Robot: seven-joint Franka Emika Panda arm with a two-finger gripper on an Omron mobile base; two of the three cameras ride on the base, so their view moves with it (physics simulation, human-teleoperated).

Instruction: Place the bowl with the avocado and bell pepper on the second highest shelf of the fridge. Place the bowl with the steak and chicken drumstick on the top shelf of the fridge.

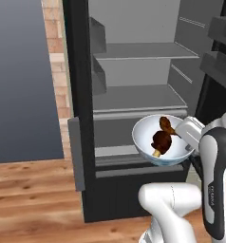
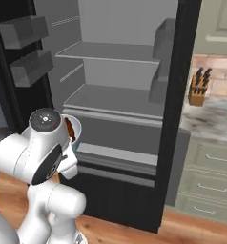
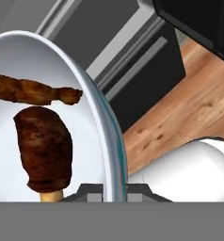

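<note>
Well, from the left the gripper (image 1: 187, 141) pinches the rim of the white bowl (image 1: 145, 135), holding it before the open fridge (image 1: 134, 95). From the right, the bowl (image 2: 75, 125) peeks behind the arm. Hand view: jaws nearly closed on the rim, drumstick (image 3: 43, 148) and steak (image 3: 31, 90) inside.

1. Left base view: sits behind the arm, on its left, looking forward and down into the open fridge (image 1: 134, 95). Arm rises at lower right of frame; wood floor (image 1: 34, 199) along the bottom; grey wall at upper left.
2. Right base view: same height and pitch, behind the arm on its right. Arm fills lower left of frame; fridge interior centre; knife block (image 2: 200, 87) on the surface (image 2: 208, 119) at right edge.
3. Hand view: on the hand, looking along the gripper (image 3: 115, 189). Very close: bowl (image 3: 102, 117) rim runs down frame centre. View is rolled, floor shows at right.
4. Shared: both base views cover the fridge shelves, door bins and the bowl.
</note>
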